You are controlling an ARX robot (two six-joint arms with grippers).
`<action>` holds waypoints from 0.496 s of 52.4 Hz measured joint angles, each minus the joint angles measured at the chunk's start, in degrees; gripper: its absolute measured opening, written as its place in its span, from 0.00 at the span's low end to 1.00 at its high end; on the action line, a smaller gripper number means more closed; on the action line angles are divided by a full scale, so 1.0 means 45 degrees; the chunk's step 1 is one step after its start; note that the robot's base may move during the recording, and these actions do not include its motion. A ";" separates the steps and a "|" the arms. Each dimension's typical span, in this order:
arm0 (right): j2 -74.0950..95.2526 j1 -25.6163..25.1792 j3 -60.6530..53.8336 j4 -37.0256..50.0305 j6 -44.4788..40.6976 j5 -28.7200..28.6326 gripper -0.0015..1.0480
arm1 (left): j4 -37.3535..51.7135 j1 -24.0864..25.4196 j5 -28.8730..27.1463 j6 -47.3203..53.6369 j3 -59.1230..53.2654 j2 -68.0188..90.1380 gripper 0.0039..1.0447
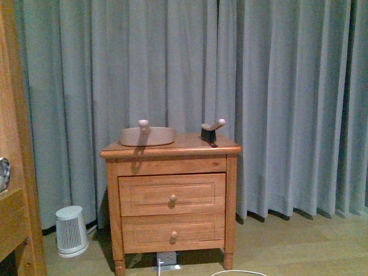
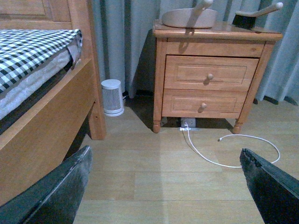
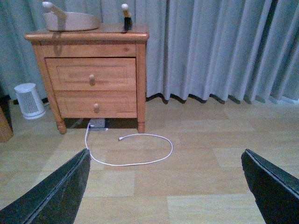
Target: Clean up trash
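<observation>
a bedroom corner seen from the robot's chest. a small two-drawer nightstand of orange-brown wood (image 1: 172,195) stands against long grey-blue pleated curtains (image 1: 287,103). on its tabletop lie a shallow beige plastic dustpan (image 1: 147,137) and, well apart from it nearer the other edge, a small hand brush with dark bristles and a beige handle (image 1: 210,132). both handles rise clear of the tabletop, which looks like a deliberate way to leave them easy to grip, one tool per arm.

beside the nightstand a small white ribbed heater or fan (image 1: 71,231) sits on the pale wooden plank floor (image 3: 210,186). in the left wrist view a wooden bed with a black-and-white checked cover (image 2: 32,51) stands to one side. a white power strip (image 2: 188,124) lies under the nightstand, and a thin white cable (image 3: 140,161) runs from it in a loose loop across the floor, where it might snag an arm.

the left fingers (image 2: 60,191) are dark, spread wide apart and hold nothing. the right fingers (image 3: 56,191) are the same, wide apart and empty. both arms hang low over bare floor, aimed at the nightstand, likely poised to reach for the tools.

the trash does not show in any view, not on the tabletop nor on the visible floor. the task appears to be at its very start.
</observation>
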 joint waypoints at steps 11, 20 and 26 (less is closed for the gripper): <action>0.0000 0.0000 0.0000 0.0000 0.0000 0.0000 0.93 | 0.0000 0.0000 0.0000 0.0000 0.0000 0.0000 0.93; 0.0000 0.0000 0.0000 0.0000 0.0000 0.0000 0.93 | 0.0000 0.0000 0.0000 0.0000 0.0000 0.0000 0.93; 0.0000 0.0000 0.0000 0.0000 0.0000 0.0000 0.93 | 0.0000 0.0000 0.0000 0.0000 0.0000 0.0000 0.93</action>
